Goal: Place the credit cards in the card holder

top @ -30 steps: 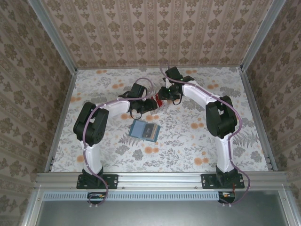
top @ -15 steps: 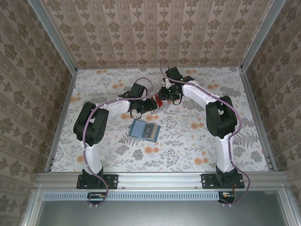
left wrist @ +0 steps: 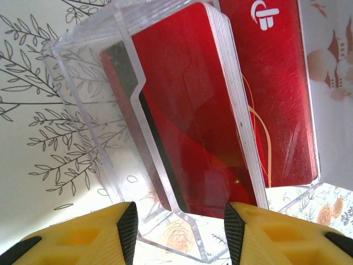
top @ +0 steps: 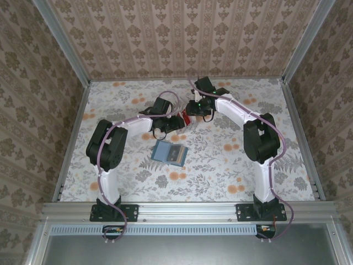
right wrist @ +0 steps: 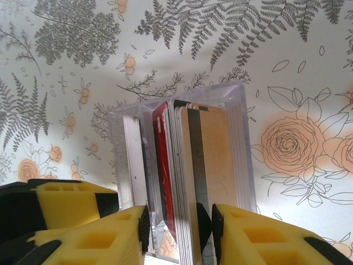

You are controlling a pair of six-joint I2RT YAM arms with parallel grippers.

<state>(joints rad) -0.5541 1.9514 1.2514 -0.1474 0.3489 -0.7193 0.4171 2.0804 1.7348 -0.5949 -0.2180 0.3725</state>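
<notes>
The credit cards (left wrist: pixel 187 110) stand as a stack of red cards inside a clear plastic box (left wrist: pixel 88 83) at the back middle of the table. My left gripper (left wrist: pixel 176 232) straddles the box's near end, one pad against the clear wall and the other by the stack's corner. My right gripper (right wrist: pixel 179 234) comes down over the stack (right wrist: pixel 179 165), its pads open on either side of it. The card holder (top: pixel 170 152), a teal wallet, lies flat on the table in front of both grippers (top: pixel 186 117), apart from them.
A yellow finger of the left gripper (right wrist: pixel 60 201) sits just left of the box (right wrist: pixel 242 143) in the right wrist view. Patterned walls enclose the floral table (top: pixel 220 171) on three sides, and the arm bases stand at the near edge.
The right jaws have narrowed slightly on the stack and the right arm has shifted a little. The left arm, the box and the wallet have stayed put.
</notes>
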